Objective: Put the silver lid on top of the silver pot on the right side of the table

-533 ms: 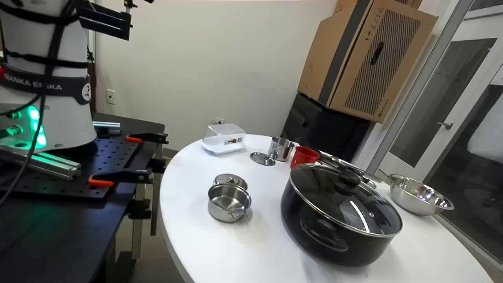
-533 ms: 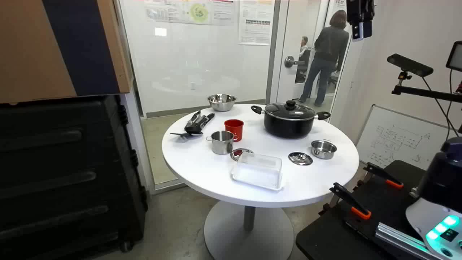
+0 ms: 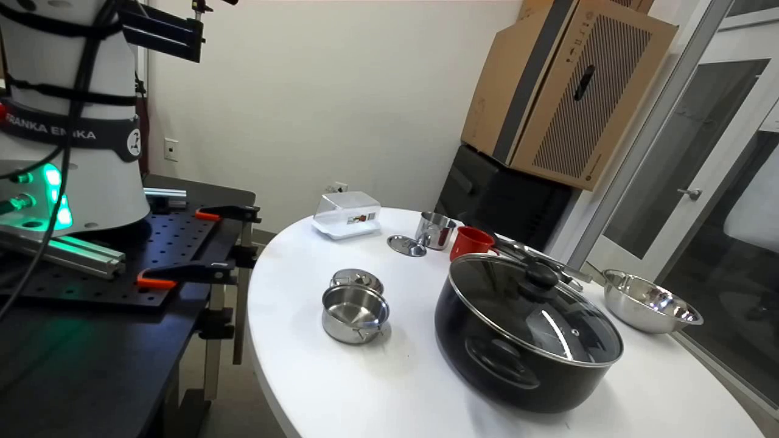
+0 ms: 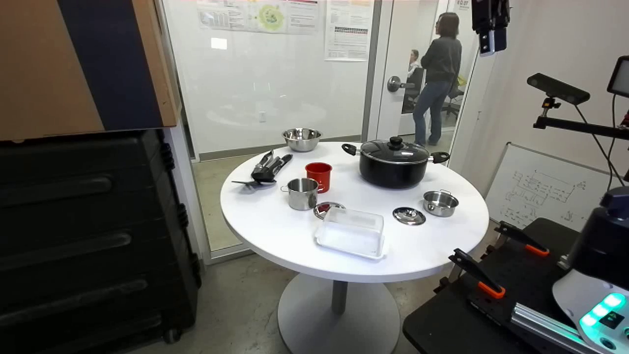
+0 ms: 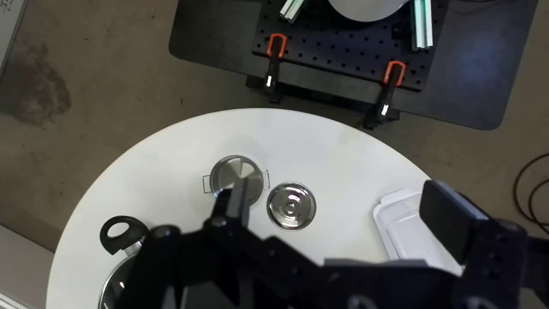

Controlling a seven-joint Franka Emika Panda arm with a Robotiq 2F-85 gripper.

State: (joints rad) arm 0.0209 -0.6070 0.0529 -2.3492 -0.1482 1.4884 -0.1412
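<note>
The gripper (image 5: 336,204) hangs well above the white table (image 5: 334,143), its two fingers spread wide. Beneath it, framed between those fingers in the wrist view, the silver lid (image 5: 291,206) lies on the table. Just beside the lid, partly hidden there by one finger, stands the shallow silver pot (image 5: 226,171), its mouth uncovered. Beyond that same finger is the big black pot (image 4: 392,174); beyond the opposite finger, the clear plastic box (image 4: 350,232). Farther out from the gripper, in both exterior views, come a similar shiny lid (image 4: 324,209), a taller silver pot (image 4: 302,196), a red mug (image 4: 319,178) and a steel bowl (image 4: 302,143).
</note>
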